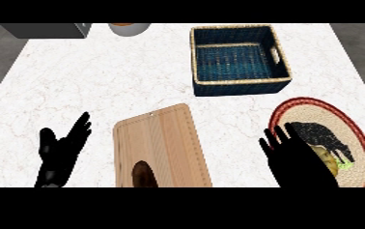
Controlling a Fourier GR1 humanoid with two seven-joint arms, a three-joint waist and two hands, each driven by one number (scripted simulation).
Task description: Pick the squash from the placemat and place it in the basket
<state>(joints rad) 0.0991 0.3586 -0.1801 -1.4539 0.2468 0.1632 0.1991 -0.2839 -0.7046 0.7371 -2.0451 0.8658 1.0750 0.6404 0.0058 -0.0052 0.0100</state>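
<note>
At the far left you see the left robot hand (61, 151) low over the desk (100, 83), fingers straight and spread, pointing up and slightly right, holding nothing. Behind it, at the desk's far edge, sits a grey box (50, 30), and just right of that a pale bowl (129, 28) with something orange inside, both cut off by the view's top.

Next comes the board (160, 141), a wooden slab with rounded far corners, its long side running away from you and leaning a little left. A dark brown rounded thing (144, 175) lies on its near end; you cannot tell what it is.

Further right and farther back stands the basket (239, 84), dark blue weave with a tan rim, square, with nothing in it.

At the right lies the placemat (314, 108), round, with a red rim and a black animal figure. The right robot hand (296, 160) hovers over its near left part, fingers straight and a little apart, pointing away from you. The squash (329, 158), yellow-green, lies on the placemat just right of that hand, partly hidden by it. Too little shows to tell its long axis or which way it points; a green bit shows at its right end.
</note>
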